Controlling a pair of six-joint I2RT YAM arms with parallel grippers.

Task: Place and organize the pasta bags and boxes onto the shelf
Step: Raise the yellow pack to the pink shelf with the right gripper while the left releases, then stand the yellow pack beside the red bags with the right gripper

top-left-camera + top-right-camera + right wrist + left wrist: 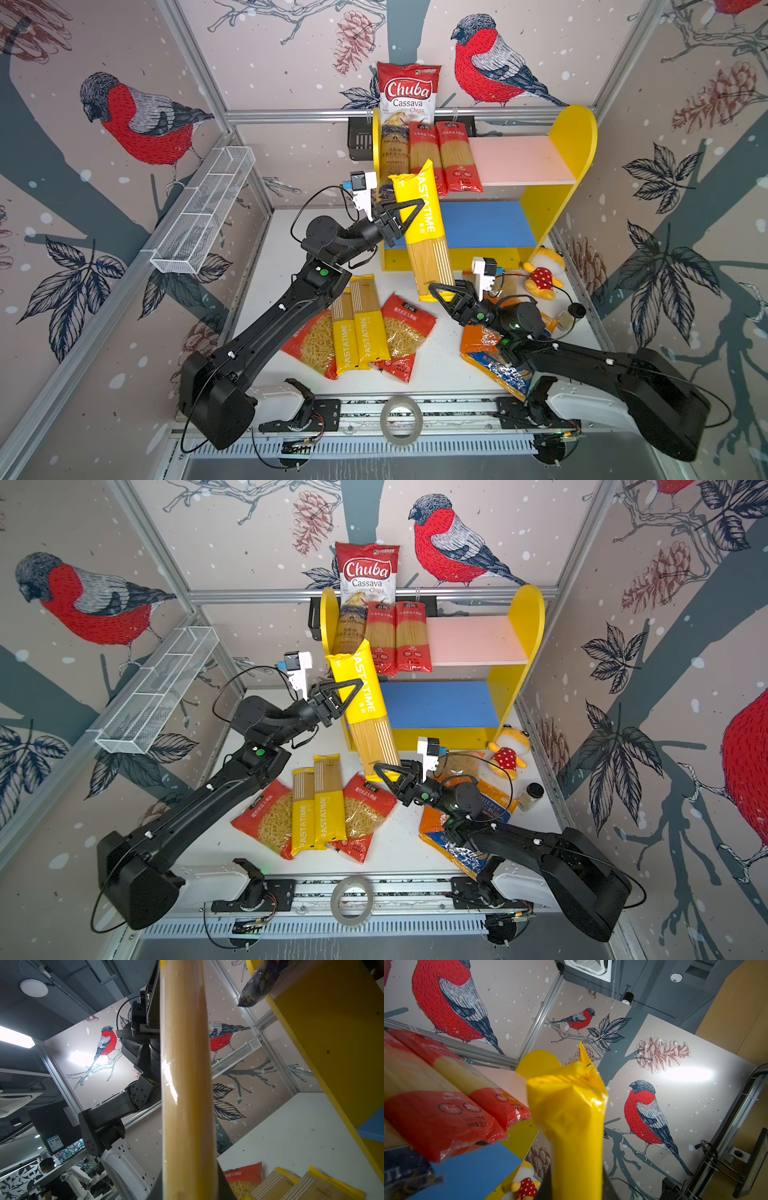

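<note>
Shelf [575, 137]: open room on pink board [523, 162] right of red spaghetti packs [457, 160]. PASTATIME pack [424, 232] tilted, yellow top, clear-windowed bottom; left gripper [409, 212] pinching top, right gripper [440, 293] round bottom end, grip unclear

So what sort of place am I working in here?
Probably a robot lab test cell, not a real pantry: an aluminium frame with bird-print wall panels, a brightly painted shelf, and a person working beyond it.

L arm reaches up & fwd. L gripper [413, 210] pinches the yellow pack [430, 245] near its top. R arm is bent low w/ R gripper [436, 291] squeezing the bottom end.
</note>
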